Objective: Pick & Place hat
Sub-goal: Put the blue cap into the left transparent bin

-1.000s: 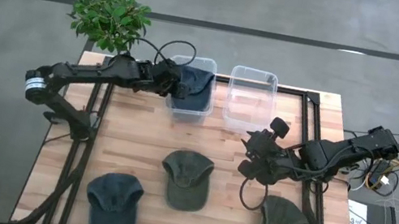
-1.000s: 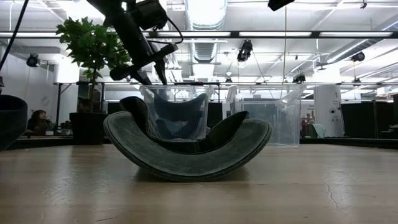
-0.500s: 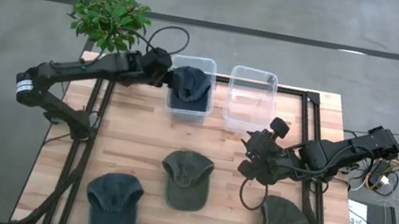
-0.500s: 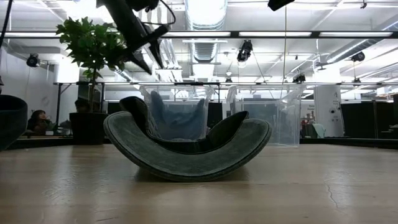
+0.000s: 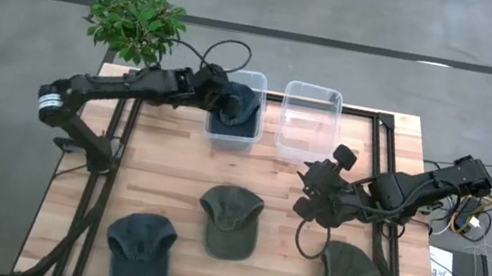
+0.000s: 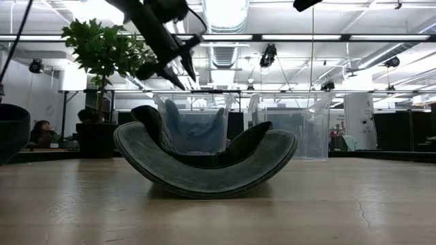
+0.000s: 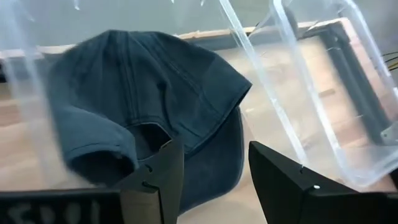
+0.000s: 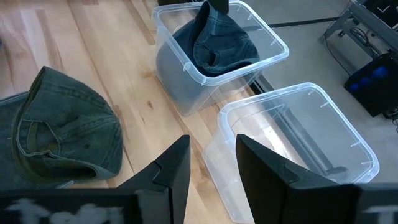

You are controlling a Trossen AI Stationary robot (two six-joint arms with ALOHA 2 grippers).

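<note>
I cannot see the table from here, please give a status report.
Left gripper open over the clear plastic bin, empty. Dark blue cap inside that bin. Right gripper waits open mid-table, empty. Second clear bin empty; three caps on table.

left tool back over blue hat, elbow shifted
</note>
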